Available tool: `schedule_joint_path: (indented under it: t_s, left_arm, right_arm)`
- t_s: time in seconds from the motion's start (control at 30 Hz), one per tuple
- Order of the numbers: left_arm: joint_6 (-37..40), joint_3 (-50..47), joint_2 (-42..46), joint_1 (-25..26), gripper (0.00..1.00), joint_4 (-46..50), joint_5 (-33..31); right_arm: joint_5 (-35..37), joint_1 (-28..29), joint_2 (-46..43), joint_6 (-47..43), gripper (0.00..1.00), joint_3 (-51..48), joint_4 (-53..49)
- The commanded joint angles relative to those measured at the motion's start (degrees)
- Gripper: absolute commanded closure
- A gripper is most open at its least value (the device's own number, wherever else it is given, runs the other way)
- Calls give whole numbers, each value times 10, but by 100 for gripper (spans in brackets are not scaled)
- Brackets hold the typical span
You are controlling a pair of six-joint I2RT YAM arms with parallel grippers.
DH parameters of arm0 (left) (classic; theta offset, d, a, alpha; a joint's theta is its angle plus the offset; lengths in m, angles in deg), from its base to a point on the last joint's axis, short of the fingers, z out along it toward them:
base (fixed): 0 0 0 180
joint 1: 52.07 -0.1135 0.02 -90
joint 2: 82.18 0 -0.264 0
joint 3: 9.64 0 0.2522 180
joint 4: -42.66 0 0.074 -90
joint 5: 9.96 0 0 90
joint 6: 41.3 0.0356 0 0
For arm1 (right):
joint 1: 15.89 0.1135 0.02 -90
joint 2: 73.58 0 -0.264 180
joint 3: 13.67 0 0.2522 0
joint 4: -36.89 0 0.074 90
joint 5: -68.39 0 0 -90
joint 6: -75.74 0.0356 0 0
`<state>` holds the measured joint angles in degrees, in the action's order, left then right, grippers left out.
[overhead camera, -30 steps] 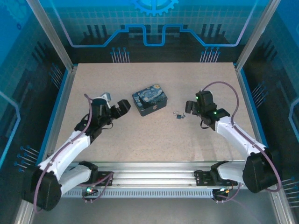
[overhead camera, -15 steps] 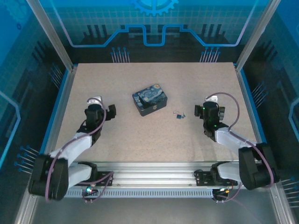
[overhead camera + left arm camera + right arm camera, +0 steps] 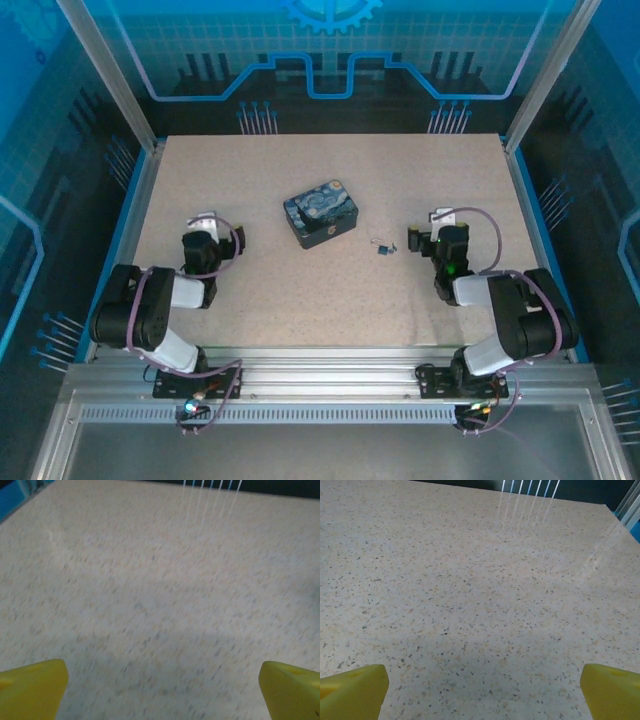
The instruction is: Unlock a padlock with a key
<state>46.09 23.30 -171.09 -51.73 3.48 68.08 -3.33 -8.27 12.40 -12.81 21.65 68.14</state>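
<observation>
The padlock (image 3: 382, 247) is a tiny bluish-grey lock lying on the speckled table, right of centre. I cannot make out the key apart from it at this size. My left gripper (image 3: 213, 230) sits low at the left, well away from the padlock. The right gripper (image 3: 440, 230) sits low a short way right of the padlock. Both arms are folded back over their bases. In the left wrist view the left gripper (image 3: 162, 692) is open, yellow fingertips (image 3: 32, 687) far apart over bare table. In the right wrist view the right gripper (image 3: 482, 692) is open too, fingertips (image 3: 612, 690) spread, nothing between.
A dark blue box with yellow swirls (image 3: 321, 213) stands at the table's middle, left of the padlock. Aluminium posts and blue walls enclose the table (image 3: 330, 290) on three sides. A metal rail (image 3: 320, 365) runs along the near edge.
Both arms have pulled back from the middle and folded down toward the near edge. The grippers stayed open. The padlock and the box have not moved.
</observation>
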Motion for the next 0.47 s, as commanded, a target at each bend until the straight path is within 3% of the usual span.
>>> schedule_joint_path:
  t_s: [0.0,0.13,0.43]
  left_arm:
    - [11,19,2,7,1,-10,-1]
    - [30,13,-4,39,1,-35,-63]
    - [31,13,-4,40,1,-37,-64]
  right_arm:
    - [-5,-17,2,12,0,19,7]
    - [-16,-17,1,8,0,20,7]
    - [-28,-20,2,6,0,20,5]
